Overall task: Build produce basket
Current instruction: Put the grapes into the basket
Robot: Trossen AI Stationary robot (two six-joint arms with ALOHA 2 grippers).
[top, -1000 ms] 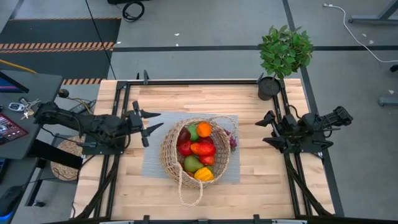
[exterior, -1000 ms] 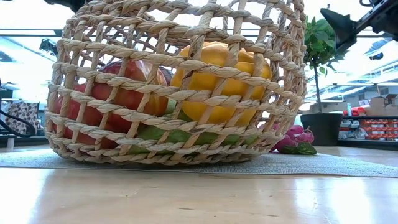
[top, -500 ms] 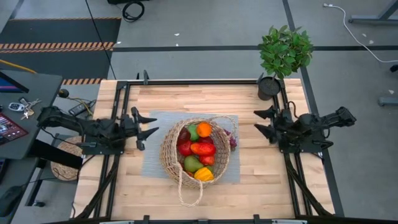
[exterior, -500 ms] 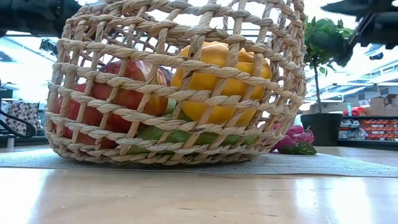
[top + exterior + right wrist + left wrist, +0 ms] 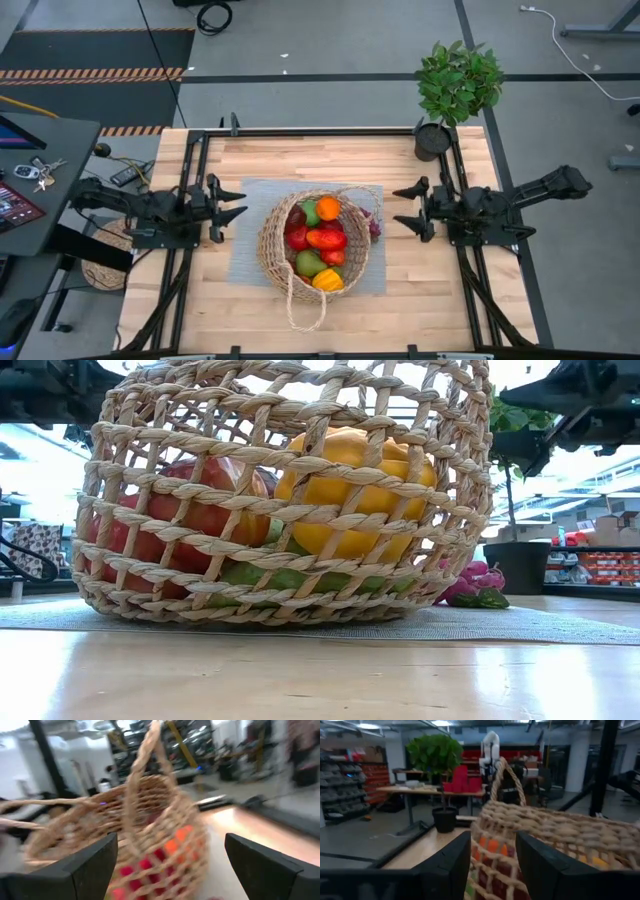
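The woven basket (image 5: 315, 240) stands on a grey mat (image 5: 250, 265) at the table's middle. Its near handle (image 5: 305, 310) lies flat toward the near edge. Produce fills it: an orange piece (image 5: 328, 208), red pieces (image 5: 326, 239), green ones (image 5: 310, 262) and a yellow one (image 5: 326, 281). The low view shows the yellow piece (image 5: 345, 490) and a red one (image 5: 200, 510) through the weave. A dark red piece (image 5: 375, 225) lies on the mat against the basket's right side. My left gripper (image 5: 243, 202) stands open left of the basket. My right gripper (image 5: 397, 206) stands wide open to its right. Both point level at the basket (image 5: 560, 845) (image 5: 100, 835).
A potted plant (image 5: 455, 85) in a black pot (image 5: 432, 140) stands at the table's far right corner, just behind my right arm. Black frame rails (image 5: 190, 250) run along the table's left and right sides. Bare wood (image 5: 330, 160) lies beyond the mat.
My left gripper has drawn back toward the table's left edge and sunk, rolling somewhat, and its fingers stand a little closer together. My right gripper has gone toward the basket, still wide open. The basket and produce have kept still.
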